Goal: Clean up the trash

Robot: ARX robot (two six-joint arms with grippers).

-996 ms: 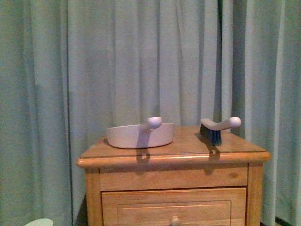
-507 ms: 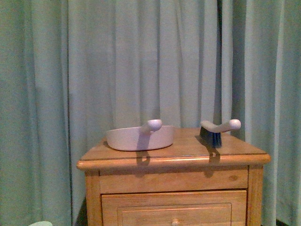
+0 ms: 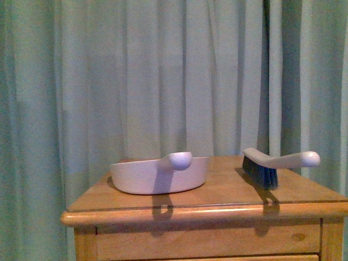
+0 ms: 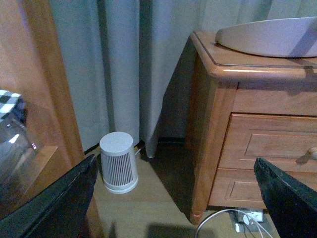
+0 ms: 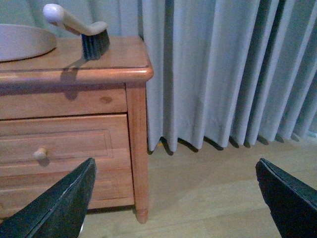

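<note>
The trash is out of view in all three views. A pale dustpan (image 3: 157,174) and a white-handled brush with dark bristles (image 3: 277,163) lie on top of a wooden nightstand (image 3: 217,193). My left gripper (image 4: 175,161) hangs open low beside the nightstand's left front corner, with only floor between its fingers. The dustpan (image 4: 270,37) shows above it. My right gripper (image 5: 175,162) is open too, low by the nightstand's right front leg, holding nothing. The brush (image 5: 79,27) sits on the top above it.
A small white ribbed appliance (image 4: 119,162) stands on the floor left of the nightstand, by the curtain (image 3: 163,81). A white cable (image 4: 218,223) and a socket strip (image 4: 247,217) lie under the nightstand. Wooden furniture (image 4: 29,74) stands further left. Bare wood floor (image 5: 208,193) lies to the right.
The front view has drawn closer to the nightstand. Its top now sits lower and larger in the picture and the drawer has dropped out of frame. Dustpan and brush have not moved.
</note>
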